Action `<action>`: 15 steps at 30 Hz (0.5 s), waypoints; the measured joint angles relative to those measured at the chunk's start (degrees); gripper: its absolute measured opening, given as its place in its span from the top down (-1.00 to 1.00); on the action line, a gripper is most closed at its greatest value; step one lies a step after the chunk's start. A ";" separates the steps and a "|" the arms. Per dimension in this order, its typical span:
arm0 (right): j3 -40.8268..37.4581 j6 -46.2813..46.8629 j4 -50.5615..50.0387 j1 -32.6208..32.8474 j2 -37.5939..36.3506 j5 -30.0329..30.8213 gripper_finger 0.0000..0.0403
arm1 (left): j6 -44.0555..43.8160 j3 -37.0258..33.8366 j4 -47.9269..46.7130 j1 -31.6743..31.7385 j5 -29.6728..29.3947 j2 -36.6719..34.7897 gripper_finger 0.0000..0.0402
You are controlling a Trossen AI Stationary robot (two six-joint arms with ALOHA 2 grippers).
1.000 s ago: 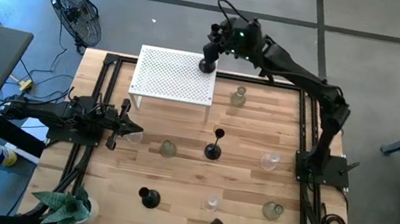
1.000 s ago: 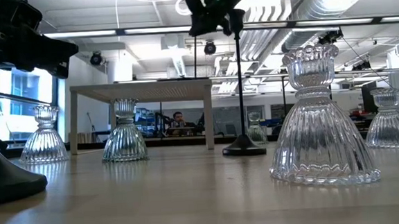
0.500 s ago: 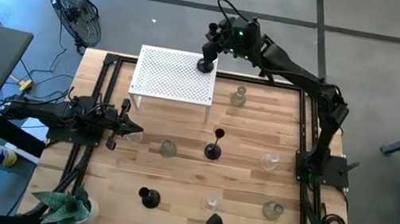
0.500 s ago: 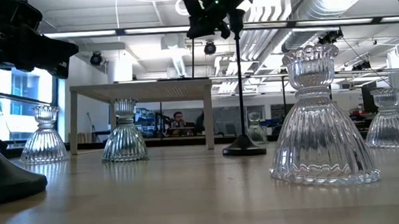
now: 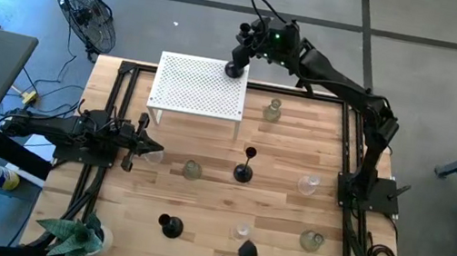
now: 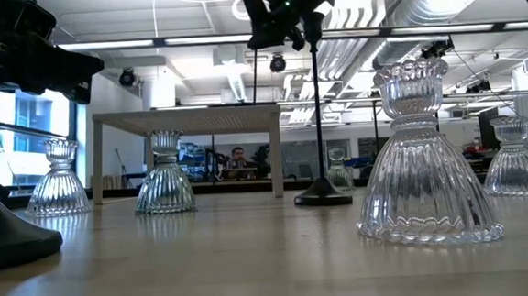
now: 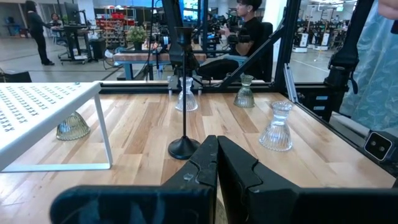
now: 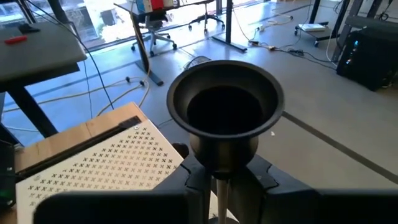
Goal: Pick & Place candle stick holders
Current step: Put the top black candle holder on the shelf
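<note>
Perforated table (image 5: 199,86) at back, holders (image 5: 242,173) scattered before it

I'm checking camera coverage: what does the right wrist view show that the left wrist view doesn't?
Only the right wrist view shows the black holder gripped in the right gripper, its cup seen from above.

Only the left wrist view shows the shut left gripper, a standing black stemmed holder and four clear glass holders on the wooden table.

Both show the white perforated table.
</note>
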 joint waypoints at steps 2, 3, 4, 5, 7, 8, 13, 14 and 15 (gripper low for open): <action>0.00 -0.14 -0.21 -0.24 0.00 0.00 0.81 | -0.01 0.00 0.02 0.01 0.00 0.00 1.00; 0.00 -0.18 -0.31 -0.30 0.00 0.00 0.81 | -0.01 0.00 0.01 0.01 0.00 0.00 1.00; 0.00 -0.31 -0.42 -0.47 0.00 -0.01 0.81 | -0.01 0.00 0.01 0.00 0.00 0.00 1.00; 0.00 -0.38 -0.38 -0.61 0.00 -0.04 0.81 | -0.01 0.00 0.02 0.01 0.00 0.00 1.00; 0.00 -0.40 -0.46 -0.63 0.00 -0.04 0.82 | -0.01 0.00 0.02 -0.01 0.00 0.00 1.00; 0.00 -0.42 -0.54 -0.63 0.00 -0.04 0.82 | -0.01 0.00 -0.01 0.00 0.00 -0.02 1.00; 0.00 -0.41 -0.61 -0.63 0.00 -0.90 0.80 | -0.01 0.00 -0.01 -0.01 0.00 0.00 1.00; 0.00 -0.41 -0.64 -0.63 0.00 -0.92 0.79 | -0.01 0.00 -0.01 -0.01 0.00 -0.02 1.00; 0.00 -0.43 -0.64 -0.63 0.00 -0.92 0.78 | -0.01 0.00 -0.01 -0.01 0.00 -0.01 1.00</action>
